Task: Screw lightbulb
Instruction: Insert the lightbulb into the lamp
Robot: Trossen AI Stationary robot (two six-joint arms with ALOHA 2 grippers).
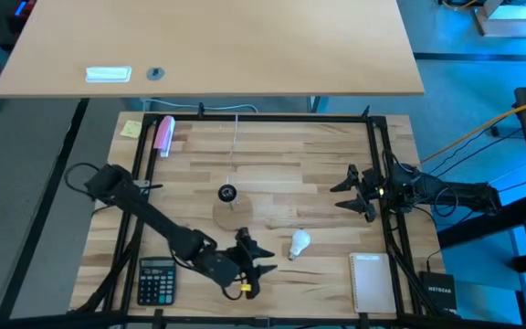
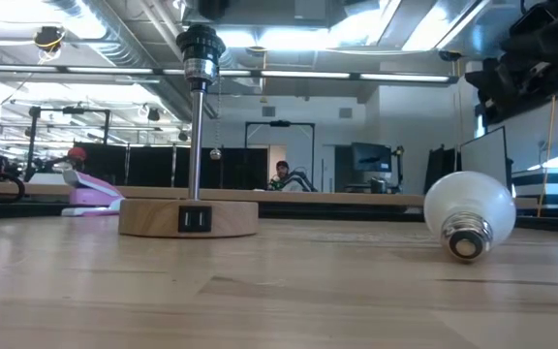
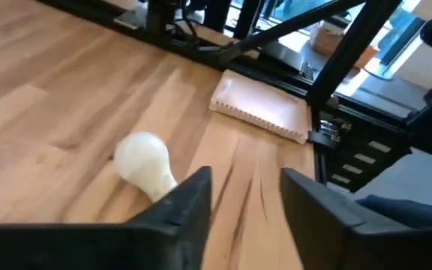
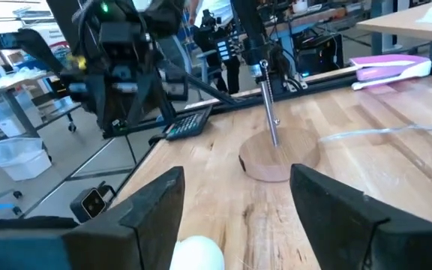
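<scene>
Right now the lightbulb (image 1: 299, 243) lies on its side on the wooden surface (image 1: 272, 155), and nothing holds it. Just beside it is the left hand (image 1: 256, 259), fingers apart and empty. Near the bulb stands the socket (image 1: 227, 193) on its round wooden base. Well apart, by the frame, the right hand (image 1: 352, 192) is spread and empty.

The small white pear-shaped lightbulb (image 1: 299, 243) lies on its side on the pale wooden table (image 1: 281, 155), between 2 things — the black socket on its round wooden disc base (image 1: 230, 212) and the cream spiral notebook (image 1: 372, 282). The dark calculator (image 1: 157, 280) sits at the table's opposite front corner, the pink stapler (image 1: 164, 134) at its back edge.
</scene>
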